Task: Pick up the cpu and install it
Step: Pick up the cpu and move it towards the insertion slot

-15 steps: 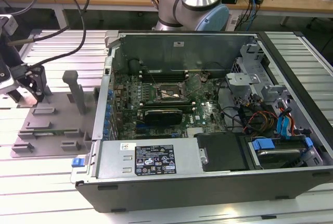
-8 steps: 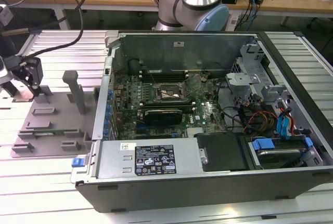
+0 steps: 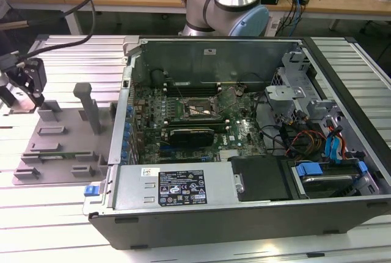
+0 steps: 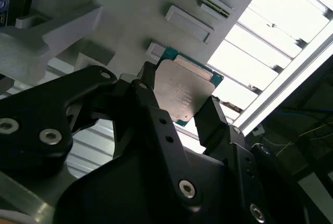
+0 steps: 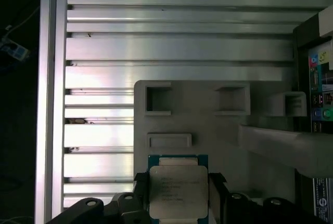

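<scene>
The cpu [image 5: 178,190] is a flat square chip with a silver top and a green rim, low over the grey fixture plate [image 5: 208,130]. In both wrist views my gripper [image 5: 178,183] has a black finger pressed against each of two opposite edges of it. The second wrist view shows the cpu [image 4: 183,90] between the fingers [image 4: 147,81] of the gripper [image 4: 180,98]. In the exterior view the gripper [image 3: 29,86] hangs at the far left, over the left end of the fixture plate [image 3: 64,144]. The motherboard socket [image 3: 198,109] lies inside the open computer case, well to the exterior view's right.
The open computer case [image 3: 275,205] takes up the middle and right, with a power supply [image 3: 183,185], drive bays [image 3: 330,177] and loose cables. A grey post [image 3: 90,107] stands on the fixture plate between gripper and case. Ribbed aluminium table [image 3: 61,55] lies underneath.
</scene>
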{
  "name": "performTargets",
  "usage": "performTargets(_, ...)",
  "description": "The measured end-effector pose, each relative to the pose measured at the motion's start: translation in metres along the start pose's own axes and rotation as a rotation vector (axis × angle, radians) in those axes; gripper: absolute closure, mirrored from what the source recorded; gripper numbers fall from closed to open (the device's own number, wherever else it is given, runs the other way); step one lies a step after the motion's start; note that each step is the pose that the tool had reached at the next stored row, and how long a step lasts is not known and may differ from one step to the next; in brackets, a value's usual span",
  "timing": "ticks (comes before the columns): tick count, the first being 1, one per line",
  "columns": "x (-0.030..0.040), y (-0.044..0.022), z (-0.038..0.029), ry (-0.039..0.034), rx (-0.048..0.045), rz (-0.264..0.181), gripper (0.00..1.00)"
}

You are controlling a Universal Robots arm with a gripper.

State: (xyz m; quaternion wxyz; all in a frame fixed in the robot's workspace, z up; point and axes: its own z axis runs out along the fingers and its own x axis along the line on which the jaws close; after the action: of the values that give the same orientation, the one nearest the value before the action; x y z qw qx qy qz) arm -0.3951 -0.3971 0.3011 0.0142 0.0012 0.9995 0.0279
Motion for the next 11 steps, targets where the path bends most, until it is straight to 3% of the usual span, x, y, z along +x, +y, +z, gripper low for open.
performTargets(11,-0.0005,0.0011,-0.0186,-0.0015,0.0,0.0,0.45)
